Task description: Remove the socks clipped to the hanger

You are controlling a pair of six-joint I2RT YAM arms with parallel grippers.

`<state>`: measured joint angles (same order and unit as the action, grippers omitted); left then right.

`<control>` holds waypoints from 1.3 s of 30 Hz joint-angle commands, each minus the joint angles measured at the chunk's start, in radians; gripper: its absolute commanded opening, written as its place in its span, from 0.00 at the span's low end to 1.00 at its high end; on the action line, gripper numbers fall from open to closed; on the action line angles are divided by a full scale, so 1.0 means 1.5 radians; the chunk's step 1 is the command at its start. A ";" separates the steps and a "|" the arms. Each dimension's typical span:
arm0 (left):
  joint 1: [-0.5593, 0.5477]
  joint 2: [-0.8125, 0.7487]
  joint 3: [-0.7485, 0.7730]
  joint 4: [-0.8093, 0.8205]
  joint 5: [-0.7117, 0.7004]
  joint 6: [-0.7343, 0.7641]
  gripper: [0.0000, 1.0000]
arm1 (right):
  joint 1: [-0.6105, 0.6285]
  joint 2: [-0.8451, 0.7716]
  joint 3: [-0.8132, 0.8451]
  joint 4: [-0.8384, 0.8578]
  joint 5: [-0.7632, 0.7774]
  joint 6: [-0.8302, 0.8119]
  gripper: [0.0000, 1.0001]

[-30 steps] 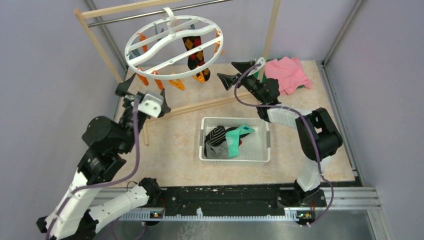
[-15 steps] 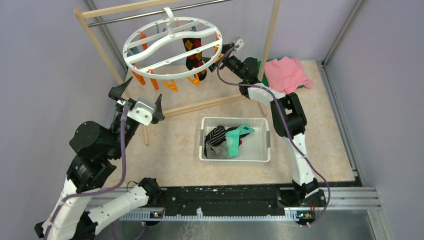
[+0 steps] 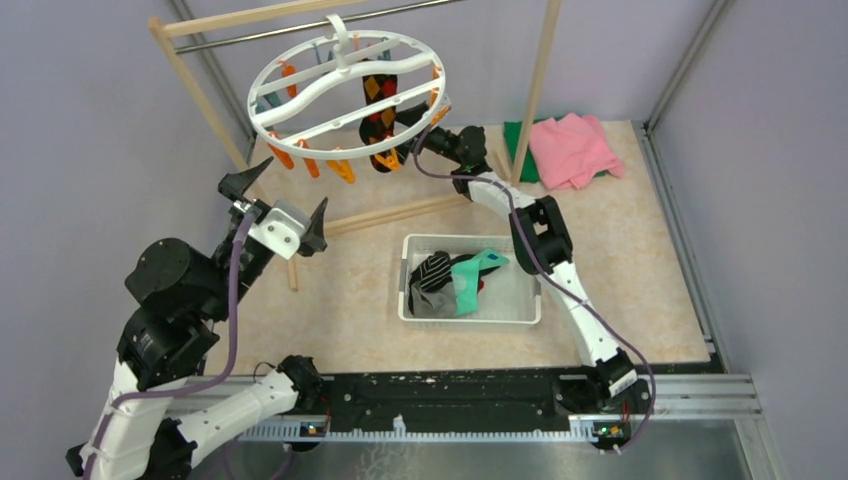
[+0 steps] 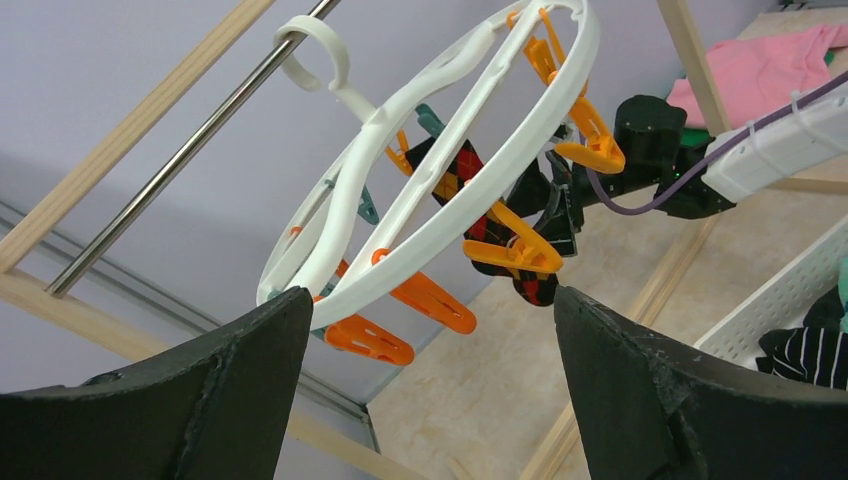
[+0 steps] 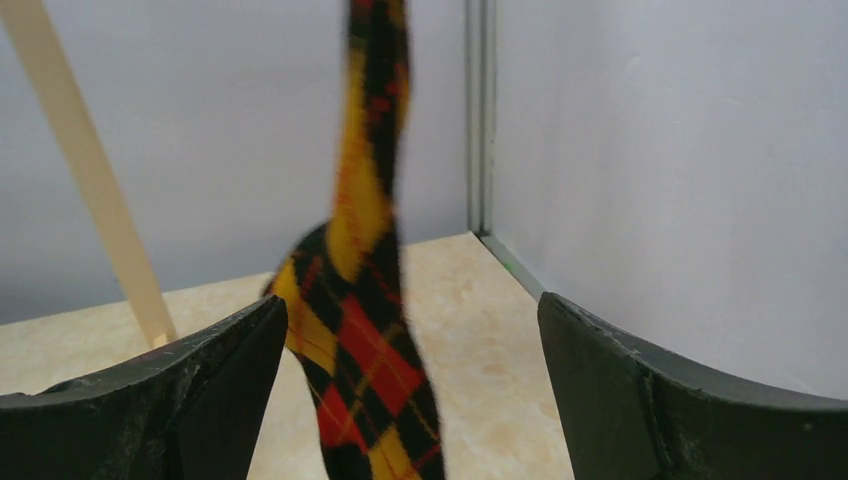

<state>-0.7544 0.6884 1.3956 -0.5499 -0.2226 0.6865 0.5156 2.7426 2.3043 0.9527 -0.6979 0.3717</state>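
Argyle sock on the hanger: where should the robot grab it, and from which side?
Probably the free lower part of the argyle sock, well below the hanger. It hangs straight down as a narrow strip, so the open right gripper, coming level from the right, can close across it and pull down.

The hanger (image 3: 252,106) is white, and its clips (image 4: 432,301) are orange and teal. The hanging sock (image 5: 365,370) has red, black and yellow diamonds. The basket (image 3: 525,292) is white. Inside it, the striped sock (image 3: 430,270) is black and white, next to a teal sock (image 3: 466,288) and a grey sock (image 3: 432,305). There is a pink cloth (image 3: 573,147) and a green cloth (image 3: 517,135). The tabletop (image 3: 640,260) is pale beige and blotchy.
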 commanded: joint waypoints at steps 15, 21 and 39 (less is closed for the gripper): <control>0.000 0.035 0.004 -0.112 0.129 -0.083 0.99 | 0.011 -0.373 -0.416 0.061 0.036 -0.085 0.00; 0.000 0.090 -0.006 -0.215 0.263 -0.138 0.99 | -0.004 -0.550 -0.625 0.002 0.163 -0.117 0.00; 0.000 0.168 0.082 -0.150 0.361 -0.217 0.99 | 0.015 -0.965 -1.004 -0.095 0.321 -0.157 0.00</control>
<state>-0.7544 0.9302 1.4837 -0.8394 0.2916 0.3897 0.5117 1.4475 0.8509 0.8036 -0.2684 0.1474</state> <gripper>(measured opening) 0.987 0.014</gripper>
